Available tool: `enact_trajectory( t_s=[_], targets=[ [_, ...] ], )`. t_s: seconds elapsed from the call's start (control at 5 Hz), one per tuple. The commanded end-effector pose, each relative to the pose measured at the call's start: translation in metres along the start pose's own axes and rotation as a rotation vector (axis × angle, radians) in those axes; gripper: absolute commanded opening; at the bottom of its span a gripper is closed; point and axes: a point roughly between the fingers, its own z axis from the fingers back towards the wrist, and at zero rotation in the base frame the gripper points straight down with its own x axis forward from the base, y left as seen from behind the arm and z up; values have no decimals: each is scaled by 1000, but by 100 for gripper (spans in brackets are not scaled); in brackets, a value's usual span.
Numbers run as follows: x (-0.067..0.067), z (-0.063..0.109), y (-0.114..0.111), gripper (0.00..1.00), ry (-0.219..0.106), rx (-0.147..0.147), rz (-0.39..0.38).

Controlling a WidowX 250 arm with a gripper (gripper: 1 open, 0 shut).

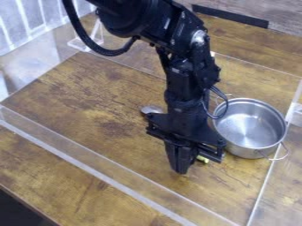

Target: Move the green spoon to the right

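Green spoon: small flat yellow-green plastic spoon (207,156), only a sliver visible, low at the wooden table, just right of the claw's tip and mostly hidden behind it.
Claw: black gripper (181,164) points straight down, jaws closed to a narrow point; whether it pinches the spoon cannot be told.
Pot: shiny round steel pot (249,126) stands just right of the arm, close beyond the spoon.
Surface: brown wooden table (83,101) inside a clear plastic barrier (71,163).
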Motion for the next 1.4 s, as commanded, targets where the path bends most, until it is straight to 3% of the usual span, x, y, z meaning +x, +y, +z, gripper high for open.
enact_trajectory(
  t_s=[0.0,0.2,0.8,1.2],
  targets=[
    [11,14,-8,100,-49,-5,-15],
    [14,20,-7,100,-48,2,-20],
    [32,64,-2,100,-112,44,0],
    [40,60,25,100,-143,69,64]
  ],
)
